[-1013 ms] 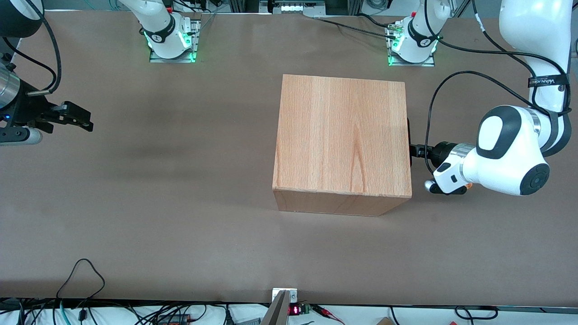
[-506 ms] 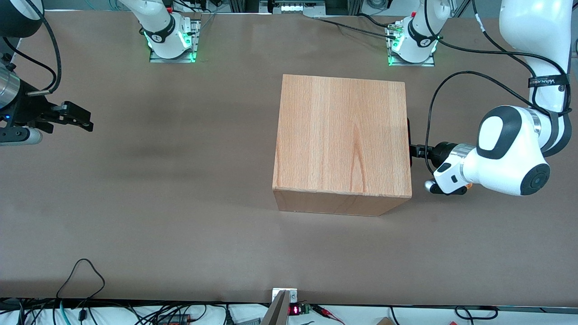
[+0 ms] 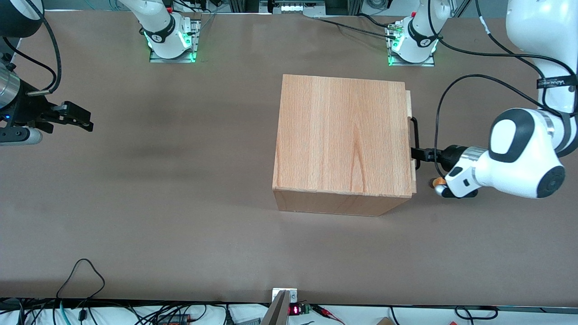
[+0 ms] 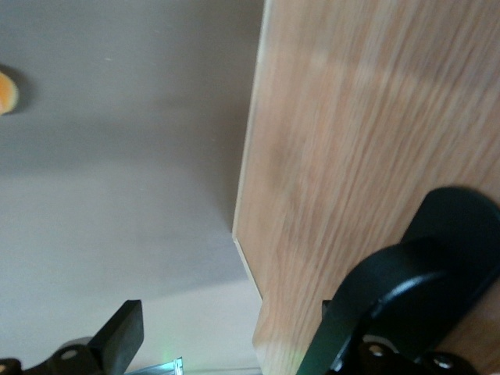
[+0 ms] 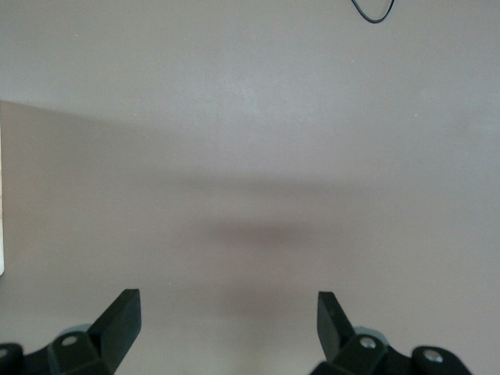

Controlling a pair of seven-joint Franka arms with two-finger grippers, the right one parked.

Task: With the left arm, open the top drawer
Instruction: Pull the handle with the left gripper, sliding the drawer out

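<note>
Your gripper [image 3: 419, 153] sits at the handle [image 3: 415, 142]; it is open. The drawer [image 3: 409, 135] barely protrudes, so pull straight away from the box [image 3: 343, 140], across the handle's length.

My brown table and what sits on it

The matte brown table [image 3: 180, 203] carries one big wooden box [image 3: 343, 140], standing about mid-table and nearer my working end. My top drawer [image 3: 409, 106] shows as a thin pale strip along the box's side that faces me. Two arm bases [image 3: 171, 38] are bolted at the table's edge farthest from the front camera. My gripper [image 3: 417, 153] hangs above the tabletop just beside the box, at the drawer's black handle [image 3: 415, 135]. A small orange spot [image 4: 6, 92] lies on the table near my wrist.
</note>
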